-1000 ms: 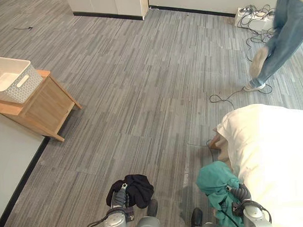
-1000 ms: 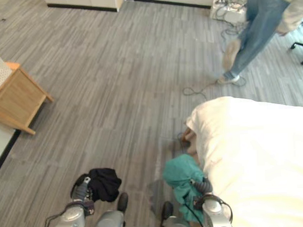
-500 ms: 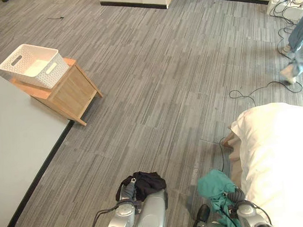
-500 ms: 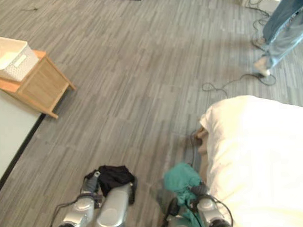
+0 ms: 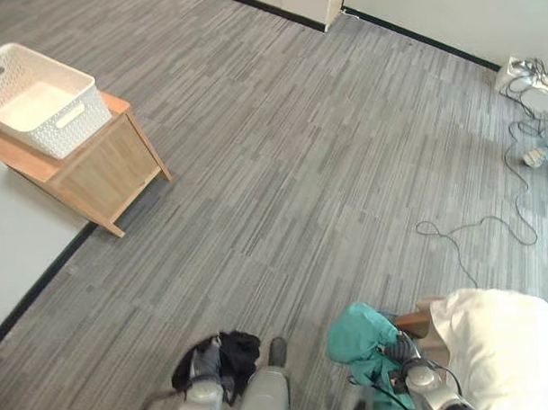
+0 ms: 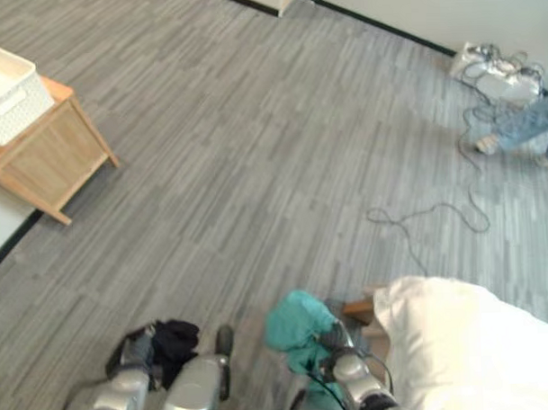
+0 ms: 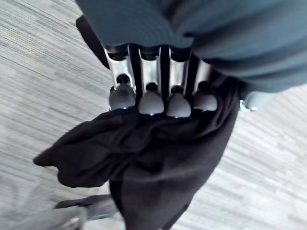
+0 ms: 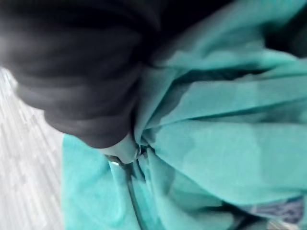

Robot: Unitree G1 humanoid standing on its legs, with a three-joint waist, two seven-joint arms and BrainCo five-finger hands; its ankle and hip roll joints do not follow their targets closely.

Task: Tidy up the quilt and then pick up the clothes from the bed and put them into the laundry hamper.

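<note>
Since the earlier frame the whole view had swung round, so the camera had turned: the white perforated plastic laundry hamper [image 5: 38,99] on its low wooden side table [image 5: 95,174] now sat further into sight at upper left, and the white-quilted bed [image 5: 504,345] had slid to the lower right corner. The left hand [image 7: 158,91] was clenched round a crumpled black garment [image 7: 144,158]. A bunched teal garment [image 5: 361,332] hung at the right hand [image 6: 335,340]; its fingers were curled round it. Judging by this, the clothes were picked up; carrying them across the grey striped floor [image 5: 291,168] and dropping them in remained
</note>
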